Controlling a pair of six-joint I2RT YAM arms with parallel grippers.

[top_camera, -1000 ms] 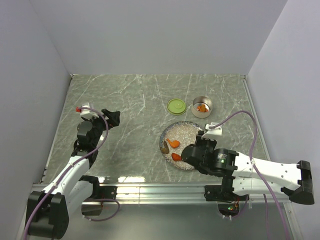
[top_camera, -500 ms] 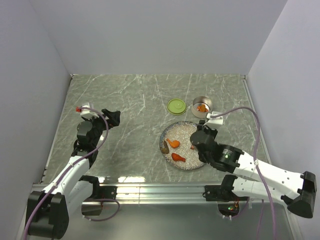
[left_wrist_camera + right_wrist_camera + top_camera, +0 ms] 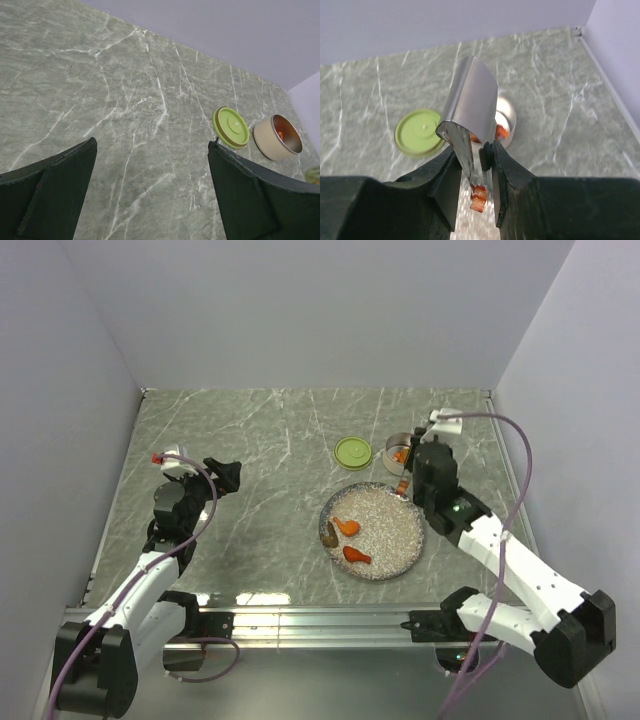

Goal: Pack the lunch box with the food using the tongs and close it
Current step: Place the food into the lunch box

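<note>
My right gripper (image 3: pixel 418 468) (image 3: pixel 474 148) is shut on the tongs (image 3: pixel 470 112), a bent steel strip whose two arms run down between my fingers. The tong tips pinch a red piece of food (image 3: pixel 478 197) (image 3: pixel 403 486) above the far rim of the plate (image 3: pixel 400 550). Just beyond stands the lunch box (image 3: pixel 399 448) (image 3: pixel 506 120), open, with orange food inside and partly hidden by the tongs. Its green lid (image 3: pixel 353 451) (image 3: pixel 420 132) lies flat to the left. An orange piece (image 3: pixel 346 526), a brown one (image 3: pixel 331 533) and a red one (image 3: pixel 356 554) remain on the plate. My left gripper (image 3: pixel 226 476) (image 3: pixel 152 142) hangs open and holds nothing.
The marble table (image 3: pixel 250 440) is walled by grey panels at the back and both sides. In the left wrist view the lid (image 3: pixel 230 127) and the lunch box (image 3: pixel 277 137) sit far right. A metal rail (image 3: pixel 320 620) runs along the near edge.
My right arm has swung from the plate's near side toward the lunch box, carrying the tongs and the red piece. The left arm has not moved.
</note>
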